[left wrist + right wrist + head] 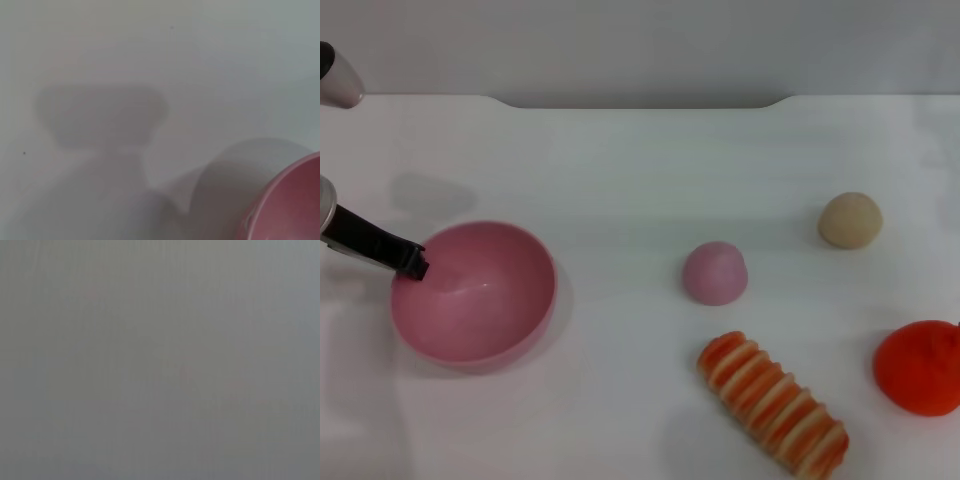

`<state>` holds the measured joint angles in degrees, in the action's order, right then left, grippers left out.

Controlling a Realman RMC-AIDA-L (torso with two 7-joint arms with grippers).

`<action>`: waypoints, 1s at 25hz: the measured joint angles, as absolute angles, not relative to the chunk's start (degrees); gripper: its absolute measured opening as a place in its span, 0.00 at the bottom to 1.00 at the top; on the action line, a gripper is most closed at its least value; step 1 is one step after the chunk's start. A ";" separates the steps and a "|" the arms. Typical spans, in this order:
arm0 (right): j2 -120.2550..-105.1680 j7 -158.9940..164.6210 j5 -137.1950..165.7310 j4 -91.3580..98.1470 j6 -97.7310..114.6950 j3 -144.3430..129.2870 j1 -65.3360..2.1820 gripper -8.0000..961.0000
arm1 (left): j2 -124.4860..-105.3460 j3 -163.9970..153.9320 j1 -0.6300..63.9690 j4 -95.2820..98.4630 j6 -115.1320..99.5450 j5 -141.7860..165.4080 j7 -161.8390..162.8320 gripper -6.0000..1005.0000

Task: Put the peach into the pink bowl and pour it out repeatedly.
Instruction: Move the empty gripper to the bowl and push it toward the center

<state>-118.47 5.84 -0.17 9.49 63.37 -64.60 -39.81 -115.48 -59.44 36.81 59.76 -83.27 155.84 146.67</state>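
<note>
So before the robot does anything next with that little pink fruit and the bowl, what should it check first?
1. Pink bowl upright on the table: ok.
2. Bowl empty, ready to receive: ok.
3. Peach in the open, apart from the tan ball and striped toy: ok.
4. Left gripper at the bowl's rim: ok; whether it grips: cannot tell.
5. Right gripper positioned near the peach: not ok, not in view.

Beige ball (850,220), orange-red fruit (921,367) and striped orange-and-cream roll (773,405) on white table (640,160).
</note>
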 joint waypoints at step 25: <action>-107.49 113.71 118.45 47.41 85.29 -57.90 -48.81 0.49 | -115.28 -59.50 39.37 61.61 -82.36 155.84 146.15 0.05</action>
<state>-107.49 113.71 118.45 47.41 85.29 -57.90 -48.81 -115.28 -59.50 39.37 61.61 -82.36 155.84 146.15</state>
